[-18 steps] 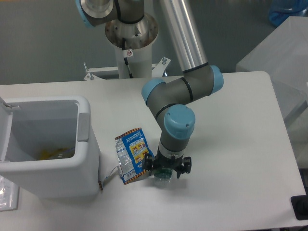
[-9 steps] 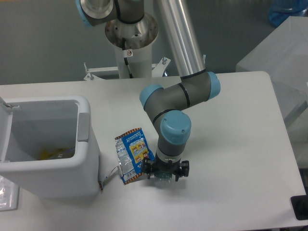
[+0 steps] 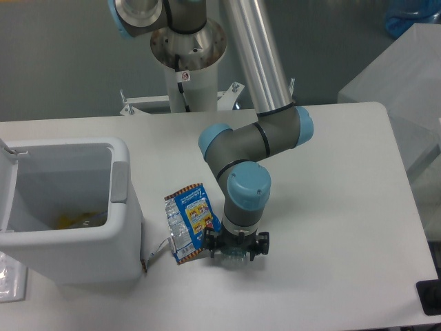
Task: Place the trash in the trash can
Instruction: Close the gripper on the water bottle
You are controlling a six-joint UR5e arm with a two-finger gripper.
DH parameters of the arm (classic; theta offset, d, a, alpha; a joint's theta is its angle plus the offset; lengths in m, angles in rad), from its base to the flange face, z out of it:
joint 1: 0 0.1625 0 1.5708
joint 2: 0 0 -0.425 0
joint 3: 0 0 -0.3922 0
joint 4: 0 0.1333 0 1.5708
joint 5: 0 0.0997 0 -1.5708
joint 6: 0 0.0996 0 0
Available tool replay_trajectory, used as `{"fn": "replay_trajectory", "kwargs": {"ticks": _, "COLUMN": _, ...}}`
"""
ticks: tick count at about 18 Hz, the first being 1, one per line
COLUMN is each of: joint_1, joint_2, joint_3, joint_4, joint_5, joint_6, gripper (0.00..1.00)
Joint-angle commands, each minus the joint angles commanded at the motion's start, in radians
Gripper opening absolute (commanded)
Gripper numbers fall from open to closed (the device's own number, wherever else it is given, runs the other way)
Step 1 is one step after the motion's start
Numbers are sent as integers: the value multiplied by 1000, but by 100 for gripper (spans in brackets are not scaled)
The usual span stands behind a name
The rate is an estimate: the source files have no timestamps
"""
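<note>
The pincer (image 3: 235,252) points straight down near the front edge of the worktop (image 3: 331,207), low over the clear bottle (image 3: 234,258), which suits a top grasp. The bottle lies directly beneath it, mostly hidden; the jaws are apart, not clamped on it. The blue snack wrapper (image 3: 189,222) lies just beside the pincer, toward the white trash can (image 3: 83,238) at the worktop's left edge, lid open.

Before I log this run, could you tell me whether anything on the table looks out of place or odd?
Only the trash itself: the crumpled wrapper lies askew on the table beside the open bin, and the gripper is down over the bottle.
</note>
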Motion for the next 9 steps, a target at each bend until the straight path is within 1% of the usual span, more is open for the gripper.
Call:
{"fn": "replay_trajectory", "kwargs": {"ticks": 1, "joint_1": 0, "joint_2": 0, "joint_3": 0, "joint_4": 0, "joint_5": 0, "joint_6": 0, "gripper": 96}}
{"fn": "replay_trajectory", "kwargs": {"ticks": 3, "joint_1": 0, "joint_2": 2, "joint_3": 0, "joint_4": 0, "joint_5": 0, "joint_6": 0, "gripper": 90}}
{"fn": "replay_trajectory", "kwargs": {"ticks": 8, "joint_1": 0, "joint_2": 0, "joint_3": 2, "joint_4": 0, "joint_5": 2, "joint_6": 0, "gripper": 84}}
{"fn": "replay_trajectory", "kwargs": {"ticks": 9, "joint_1": 0, "joint_2": -2, "joint_3": 5, "joint_4": 0, "joint_5": 6, "joint_6": 0, "gripper": 82}}
